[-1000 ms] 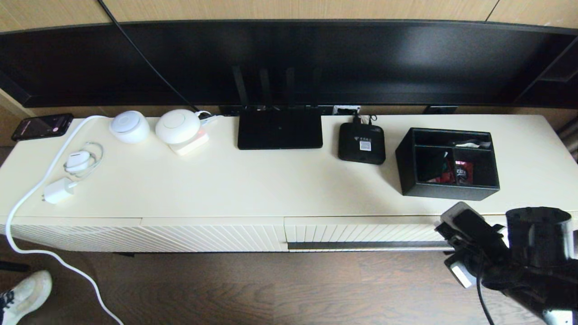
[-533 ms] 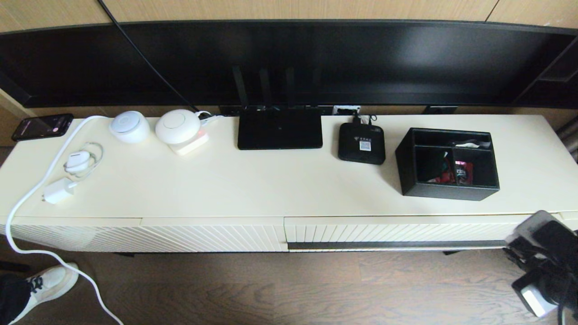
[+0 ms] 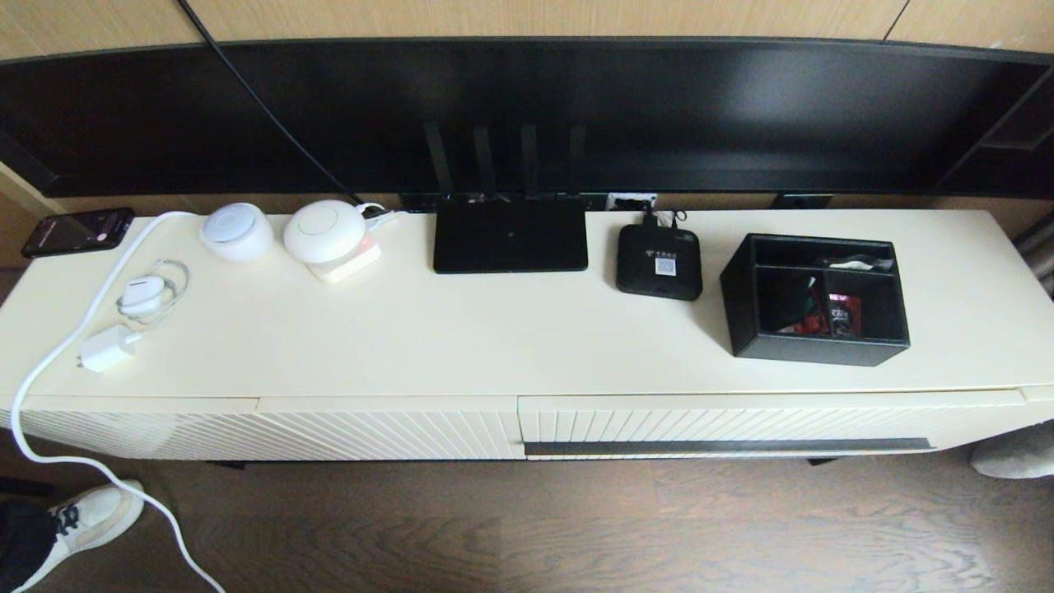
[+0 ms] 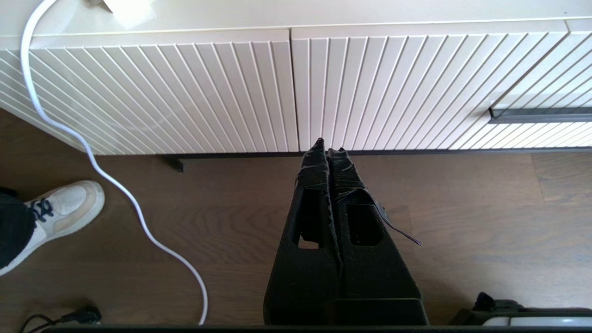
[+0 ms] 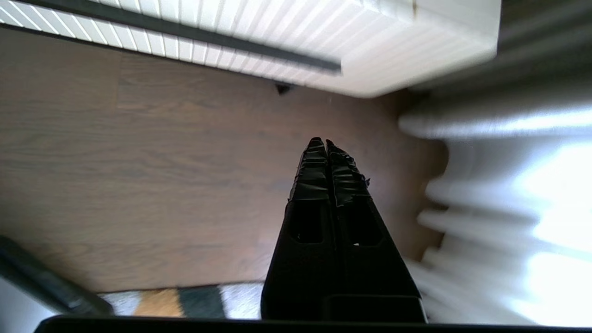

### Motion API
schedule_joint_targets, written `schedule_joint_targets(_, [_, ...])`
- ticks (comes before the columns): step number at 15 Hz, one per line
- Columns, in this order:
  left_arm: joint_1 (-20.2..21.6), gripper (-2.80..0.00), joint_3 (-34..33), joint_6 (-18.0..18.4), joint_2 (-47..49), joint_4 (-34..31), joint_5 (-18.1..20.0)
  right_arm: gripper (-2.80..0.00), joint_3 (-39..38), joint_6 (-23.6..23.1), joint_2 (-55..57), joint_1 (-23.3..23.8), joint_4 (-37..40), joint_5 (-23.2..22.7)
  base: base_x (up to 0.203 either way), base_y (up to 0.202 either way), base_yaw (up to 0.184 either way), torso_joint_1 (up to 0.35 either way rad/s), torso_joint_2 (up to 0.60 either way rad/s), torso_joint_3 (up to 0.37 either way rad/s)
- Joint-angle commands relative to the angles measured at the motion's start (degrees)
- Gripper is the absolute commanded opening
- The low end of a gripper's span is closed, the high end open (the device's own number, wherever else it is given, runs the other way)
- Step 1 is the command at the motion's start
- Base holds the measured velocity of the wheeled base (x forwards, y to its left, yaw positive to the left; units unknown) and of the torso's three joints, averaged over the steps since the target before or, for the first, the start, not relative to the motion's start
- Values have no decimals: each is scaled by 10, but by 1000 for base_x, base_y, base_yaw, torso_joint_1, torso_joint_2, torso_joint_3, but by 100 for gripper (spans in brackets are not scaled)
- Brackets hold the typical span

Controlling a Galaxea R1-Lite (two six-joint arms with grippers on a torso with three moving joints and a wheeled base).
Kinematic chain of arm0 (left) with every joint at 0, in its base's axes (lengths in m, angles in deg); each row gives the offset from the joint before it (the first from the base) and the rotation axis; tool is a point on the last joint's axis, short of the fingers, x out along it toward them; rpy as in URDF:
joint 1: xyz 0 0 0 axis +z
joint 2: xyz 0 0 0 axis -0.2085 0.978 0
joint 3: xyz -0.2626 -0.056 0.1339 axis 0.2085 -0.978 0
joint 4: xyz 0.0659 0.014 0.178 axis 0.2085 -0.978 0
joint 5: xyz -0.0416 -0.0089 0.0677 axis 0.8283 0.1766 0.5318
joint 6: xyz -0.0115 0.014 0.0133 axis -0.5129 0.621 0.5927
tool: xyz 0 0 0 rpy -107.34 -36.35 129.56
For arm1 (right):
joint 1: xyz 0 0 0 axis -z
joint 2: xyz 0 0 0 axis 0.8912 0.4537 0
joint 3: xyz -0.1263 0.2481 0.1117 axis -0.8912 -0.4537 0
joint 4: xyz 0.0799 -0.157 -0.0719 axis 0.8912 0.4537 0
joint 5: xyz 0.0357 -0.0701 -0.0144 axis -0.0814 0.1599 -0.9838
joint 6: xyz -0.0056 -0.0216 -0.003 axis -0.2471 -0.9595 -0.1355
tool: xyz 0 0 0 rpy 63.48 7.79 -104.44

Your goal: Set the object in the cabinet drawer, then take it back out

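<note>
- Head view shows the black box (image 3: pixel 817 298) sitting on top of the cabinet (image 3: pixel 494 346) at the right, just beside the small set-top box (image 3: pixel 659 261), so the task looks either unstarted or complete.
- Below it, the drawer (image 3: pixel 725 428) is closed, its dark handle strip (image 3: pixel 729 446) facing the floor side.
- Neither arm appears in that view.
- The left gripper (image 4: pixel 329 150) hangs over the floor near the cabinet front, fingers pressed together and empty.
- The right gripper (image 5: pixel 321 141) is likewise together and empty, near the cabinet's right end, still moving.
</note>
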Motion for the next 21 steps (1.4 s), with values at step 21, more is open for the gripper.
schedule_joint_targets(21, [0,-280,0,0,1,0,0,-280,-140,73,-264,59,-47,-224,0,0,0,0,0,0])
